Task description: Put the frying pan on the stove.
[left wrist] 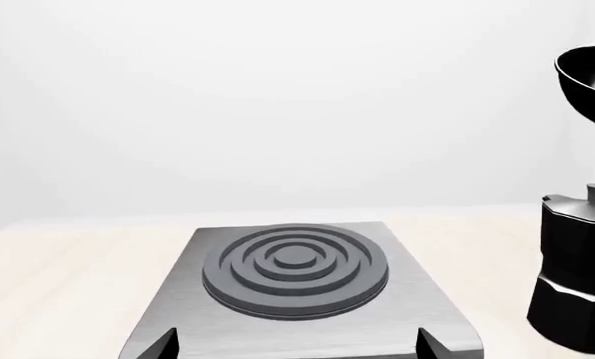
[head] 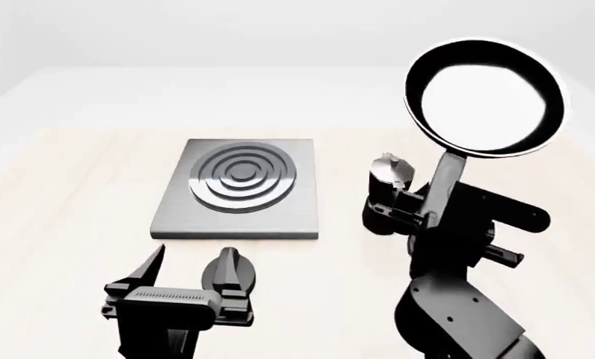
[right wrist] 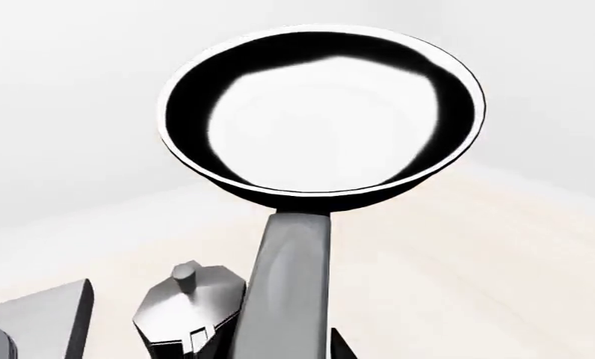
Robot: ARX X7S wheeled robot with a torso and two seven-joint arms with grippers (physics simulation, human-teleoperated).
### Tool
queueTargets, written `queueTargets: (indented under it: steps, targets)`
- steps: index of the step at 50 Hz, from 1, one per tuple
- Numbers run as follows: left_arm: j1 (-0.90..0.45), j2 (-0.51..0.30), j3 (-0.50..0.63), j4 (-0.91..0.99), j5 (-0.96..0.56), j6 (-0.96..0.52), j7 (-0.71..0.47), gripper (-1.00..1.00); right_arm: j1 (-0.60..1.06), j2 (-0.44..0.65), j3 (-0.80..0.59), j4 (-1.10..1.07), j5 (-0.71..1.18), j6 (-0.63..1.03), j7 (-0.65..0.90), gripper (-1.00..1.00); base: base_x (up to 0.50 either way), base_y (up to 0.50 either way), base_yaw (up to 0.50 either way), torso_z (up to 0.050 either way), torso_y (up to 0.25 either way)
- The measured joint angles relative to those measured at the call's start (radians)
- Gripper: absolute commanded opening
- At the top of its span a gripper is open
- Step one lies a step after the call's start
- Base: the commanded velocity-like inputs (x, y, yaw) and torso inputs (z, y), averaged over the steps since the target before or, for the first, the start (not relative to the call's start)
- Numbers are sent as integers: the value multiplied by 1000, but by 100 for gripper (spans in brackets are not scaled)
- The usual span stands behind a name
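**Pan held aloft, stove bare**

The right gripper (head: 439, 217) is clamped on the handle of the pan (head: 485, 99), low on the handle near its end. The pan is raised clear of the worktop (head: 68, 194), bowl uppermost and tilted so its glossy inside faces the head camera. In the right wrist view the pan (right wrist: 323, 112) fills the upper frame, its grey handle running down to the gripper.

The stove (head: 241, 187) lies flat on the worktop, well to the left of the pan, with nothing on its rings. The left wrist view shows the stove (left wrist: 297, 265) close ahead and bare.

A moka pot (head: 389, 187) stands upright on the worktop just right of the stove, beside the right gripper and below the pan.

The left gripper (head: 187, 280) hangs near the stove's near edge, fingers spread wide, holding nothing.
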Motion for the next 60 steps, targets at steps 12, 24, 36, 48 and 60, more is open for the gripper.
queueTargets:
  steps: [12,24,36,48,60]
  targets:
    - [-2,-2,3,4,-1,-4,-5,100,31,22,-49,-7,29,41,-59,-100,0,0,0,0,3]
    - [-3,-3,7,3,0,-3,-11,100,58,25,-74,19,69,61,-122,-100,1,0,0,1,2]
    - [-7,-4,13,0,2,-5,-14,100,80,25,-102,43,84,70,-164,-100,0,0,0,0,3]
    - [-14,-4,20,-2,4,-9,-18,100,96,24,-131,36,85,85,-179,-100,0,0,0,1,2]
    - [-16,-5,24,-1,3,-10,-21,100,113,19,-165,24,80,102,-190,-100,0,0,0,1,3]
